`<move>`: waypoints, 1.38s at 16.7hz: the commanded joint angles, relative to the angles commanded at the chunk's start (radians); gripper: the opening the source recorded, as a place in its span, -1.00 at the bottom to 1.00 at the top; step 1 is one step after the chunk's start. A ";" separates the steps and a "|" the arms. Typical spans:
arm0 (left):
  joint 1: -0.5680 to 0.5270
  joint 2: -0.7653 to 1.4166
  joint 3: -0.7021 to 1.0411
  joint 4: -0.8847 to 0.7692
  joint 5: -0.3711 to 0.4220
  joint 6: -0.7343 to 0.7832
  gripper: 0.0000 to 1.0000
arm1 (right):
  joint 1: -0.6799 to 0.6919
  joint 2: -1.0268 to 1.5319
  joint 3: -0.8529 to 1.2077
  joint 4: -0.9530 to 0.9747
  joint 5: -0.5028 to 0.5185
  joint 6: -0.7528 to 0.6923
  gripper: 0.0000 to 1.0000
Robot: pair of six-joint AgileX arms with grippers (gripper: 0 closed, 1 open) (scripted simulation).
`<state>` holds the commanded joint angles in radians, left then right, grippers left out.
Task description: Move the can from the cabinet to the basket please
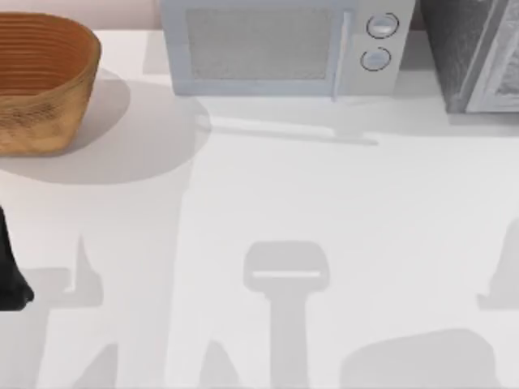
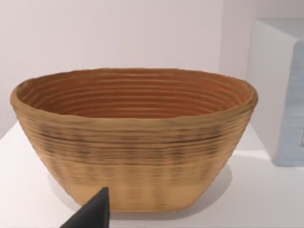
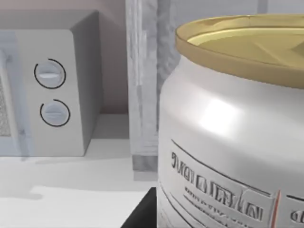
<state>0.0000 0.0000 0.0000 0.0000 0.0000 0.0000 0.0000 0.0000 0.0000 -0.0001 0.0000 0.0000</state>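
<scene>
The can (image 3: 232, 137), white with a gold top, stands very close in the right wrist view. My right gripper is shut on it, with one dark finger (image 3: 142, 214) against its lower side. Behind the can rises the pale framed door edge of the cabinet (image 3: 142, 95). From above, the dark speckled cabinet (image 1: 474, 53) sits at the back right corner. The brown wicker basket (image 1: 40, 81) stands at the back left, and its inside looks empty (image 2: 133, 99). My left arm (image 1: 11, 271) is at the left edge, with its gripper (image 2: 92, 214) low in front of the basket.
A light grey microwave (image 1: 284, 49) with two knobs stands at the back between basket and cabinet; its side (image 2: 280, 95) is right of the basket in the left wrist view. Arm shadows fall on the white table (image 1: 324, 194).
</scene>
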 joint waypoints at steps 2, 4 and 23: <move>0.000 0.000 0.000 0.000 0.000 0.000 1.00 | 0.004 0.008 -0.007 -0.002 -0.001 0.001 -1.00; 0.000 0.000 0.000 0.000 0.000 0.000 1.00 | 0.004 0.009 -0.006 -0.002 0.000 0.001 -1.00; 0.000 0.000 0.000 0.000 0.000 0.000 1.00 | 0.514 1.067 0.580 0.380 0.502 0.145 -1.00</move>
<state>0.0000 0.0000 0.0000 0.0000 0.0000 0.0000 0.5138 1.0669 0.5796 0.3799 0.5016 0.1452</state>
